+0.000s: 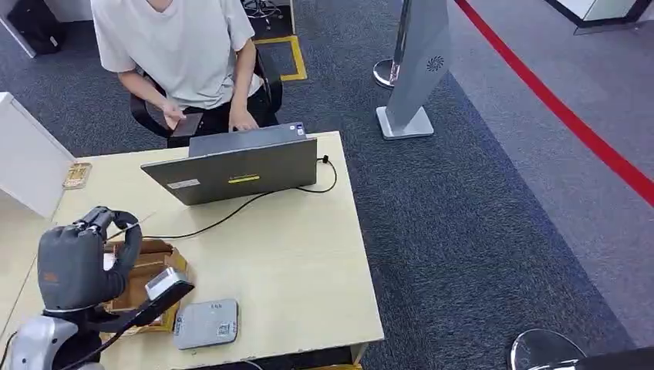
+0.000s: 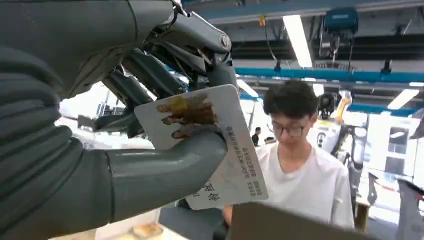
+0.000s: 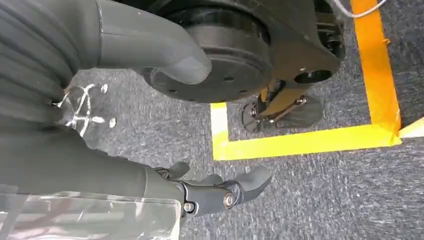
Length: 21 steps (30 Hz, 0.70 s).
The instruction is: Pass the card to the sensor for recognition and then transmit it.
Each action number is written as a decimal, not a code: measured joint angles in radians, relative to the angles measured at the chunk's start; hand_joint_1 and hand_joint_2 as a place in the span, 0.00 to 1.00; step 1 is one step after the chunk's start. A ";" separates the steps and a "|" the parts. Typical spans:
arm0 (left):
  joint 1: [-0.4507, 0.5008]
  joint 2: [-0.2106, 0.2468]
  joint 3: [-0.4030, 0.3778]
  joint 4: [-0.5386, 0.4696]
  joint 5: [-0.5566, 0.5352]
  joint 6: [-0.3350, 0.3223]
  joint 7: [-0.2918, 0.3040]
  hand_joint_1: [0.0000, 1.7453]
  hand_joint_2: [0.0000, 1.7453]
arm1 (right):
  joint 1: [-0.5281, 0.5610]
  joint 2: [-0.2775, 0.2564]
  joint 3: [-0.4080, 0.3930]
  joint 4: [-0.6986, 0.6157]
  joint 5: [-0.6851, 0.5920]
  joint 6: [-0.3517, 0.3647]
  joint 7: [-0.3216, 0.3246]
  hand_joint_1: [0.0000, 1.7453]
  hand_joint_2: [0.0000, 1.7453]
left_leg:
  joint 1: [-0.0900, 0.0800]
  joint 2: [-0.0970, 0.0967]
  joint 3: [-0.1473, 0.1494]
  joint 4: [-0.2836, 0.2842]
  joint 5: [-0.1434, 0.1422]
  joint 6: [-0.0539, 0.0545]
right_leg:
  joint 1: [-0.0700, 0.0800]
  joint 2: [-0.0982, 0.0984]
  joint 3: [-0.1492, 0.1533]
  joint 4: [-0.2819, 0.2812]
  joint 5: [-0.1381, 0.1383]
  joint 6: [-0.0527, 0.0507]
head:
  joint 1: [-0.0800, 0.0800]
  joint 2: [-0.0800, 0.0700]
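Note:
A white card (image 2: pixel 227 150) with a small picture and printed text is pinched between the thumb and dark fingers of my left hand (image 2: pixel 150 165). In the head view my left hand (image 1: pixel 81 258) is raised over the table's front left corner, above a cardboard box (image 1: pixel 154 258). The grey flat sensor (image 1: pixel 206 324) lies on the table just right of that hand, near the front edge. My right hand (image 3: pixel 200 192) hangs over the carpet with its fingers stretched out and nothing in them.
A person (image 1: pixel 181 46) sits at the far side of the table behind an open laptop (image 1: pixel 239 166), whose black cable (image 1: pixel 231 216) runs across the tabletop (image 1: pixel 308 262). A white partition (image 1: pixel 27 154) stands at the left. A grey sign stand (image 1: pixel 416 69) is on the carpet.

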 joint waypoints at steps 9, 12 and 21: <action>0.057 -0.046 -0.038 0.002 0.030 -0.168 0.073 1.00 1.00 | 0.072 0.000 -0.145 -0.040 0.232 0.000 0.140 0.00 1.00 | 0.000 -0.001 -0.001 0.000 0.000 0.000 | 0.000 -0.002 0.000 0.000 -0.001 0.001 | 0.000 0.000; 0.098 -0.055 -0.051 0.006 0.031 -0.203 0.081 1.00 1.00 | 0.132 0.010 -0.257 -0.090 0.428 0.000 0.256 0.00 1.00 | 0.000 -0.001 -0.001 0.000 0.000 0.000 | 0.000 -0.001 0.000 0.000 -0.001 0.001 | 0.000 0.000; 0.162 -0.043 -0.085 0.023 0.040 -0.237 0.071 1.00 1.00 | 0.224 0.039 -0.450 -0.174 0.560 0.000 0.332 0.00 1.00 | 0.000 -0.001 -0.001 0.000 0.000 0.000 | 0.000 -0.001 0.000 0.000 -0.001 0.001 | 0.000 0.000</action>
